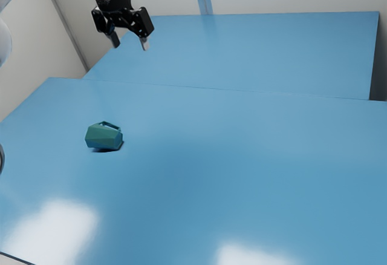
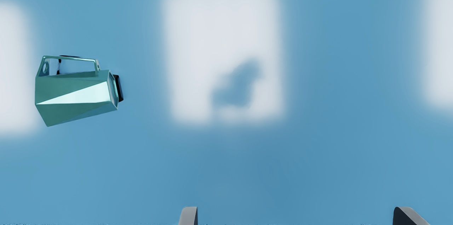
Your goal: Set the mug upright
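Note:
High above the blue table, my gripper (image 1: 129, 42) hangs with its two fingers spread and nothing between them. A green faceted mug (image 1: 103, 136) lies on its side on the table, well below the gripper, in the lower left part of the exterior view. In the wrist view the mug (image 2: 76, 94) shows its handle along one side, off to one side of my open gripper (image 2: 295, 216) and touching neither finger.
The blue table (image 1: 230, 162) stretches around the mug and carries bright light reflections. Behind it is another blue surface (image 1: 260, 53), with pale walls beyond. A dark gap shows at the exterior view's right edge.

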